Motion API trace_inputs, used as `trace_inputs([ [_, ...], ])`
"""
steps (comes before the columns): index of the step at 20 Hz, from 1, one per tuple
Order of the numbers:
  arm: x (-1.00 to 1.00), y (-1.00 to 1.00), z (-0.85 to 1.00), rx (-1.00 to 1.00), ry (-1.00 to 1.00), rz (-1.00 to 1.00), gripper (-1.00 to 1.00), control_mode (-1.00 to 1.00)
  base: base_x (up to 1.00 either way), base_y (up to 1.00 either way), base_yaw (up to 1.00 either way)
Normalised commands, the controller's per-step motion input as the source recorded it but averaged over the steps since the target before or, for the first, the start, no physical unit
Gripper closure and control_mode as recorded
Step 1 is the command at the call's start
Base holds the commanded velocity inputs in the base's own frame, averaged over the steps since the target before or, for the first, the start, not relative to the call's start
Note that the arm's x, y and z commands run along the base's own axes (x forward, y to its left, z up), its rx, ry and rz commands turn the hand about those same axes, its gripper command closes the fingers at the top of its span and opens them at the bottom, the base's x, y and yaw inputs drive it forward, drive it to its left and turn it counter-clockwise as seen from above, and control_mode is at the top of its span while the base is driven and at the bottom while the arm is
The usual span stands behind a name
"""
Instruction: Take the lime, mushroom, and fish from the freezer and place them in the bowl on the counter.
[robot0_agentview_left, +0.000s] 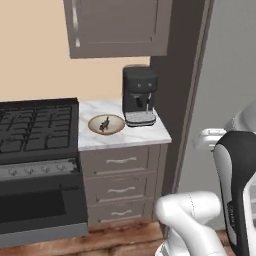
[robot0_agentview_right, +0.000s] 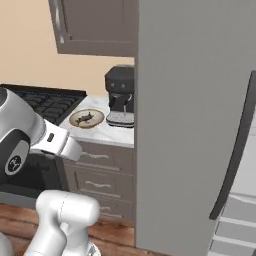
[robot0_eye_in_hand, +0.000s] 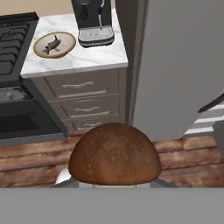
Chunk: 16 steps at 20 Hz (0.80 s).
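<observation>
Your gripper is clamped on the brown mushroom (robot0_eye_in_hand: 114, 154). The fish (robot0_eye_in_hand: 53, 44) lies in the bowl (robot0_eye_in_hand: 66, 38) at eleven o'clock, on the counter (robot0_eye_in_hand: 92, 54).

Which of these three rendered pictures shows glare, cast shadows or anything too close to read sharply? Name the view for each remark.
Left base view: the pale streak on the wall cabinet is its metal handle; lighting even, shadows faint. Right base view: the freezer door is flat, featureless grey. Hand view: the brown mushroom looms close and large, hiding the gripper; the fish in the bowl is small but legible.
</observation>
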Motion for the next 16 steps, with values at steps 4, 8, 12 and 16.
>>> trace_inputs([
  [4, 0.00, 0.00, 0.00, 0.00, 0.00, 0.00, 1.00, 1.00, 0.36, 1.00, 0.03],
  [8, 0.00, 0.00, 0.00, 0.00, 0.00, 0.00, 1.00, 1.00, 0.62, 1.00, 0.00],
  [12, 0.00, 0.00, 0.00, 0.00, 0.00, 0.00, 1.00, 1.00, 0.96, 0.83, -0.01],
  [16, 0.00, 0.00, 0.00, 0.00, 0.00, 0.00, 1.00, 1.00, 0.90, 0.17, -0.03],
])
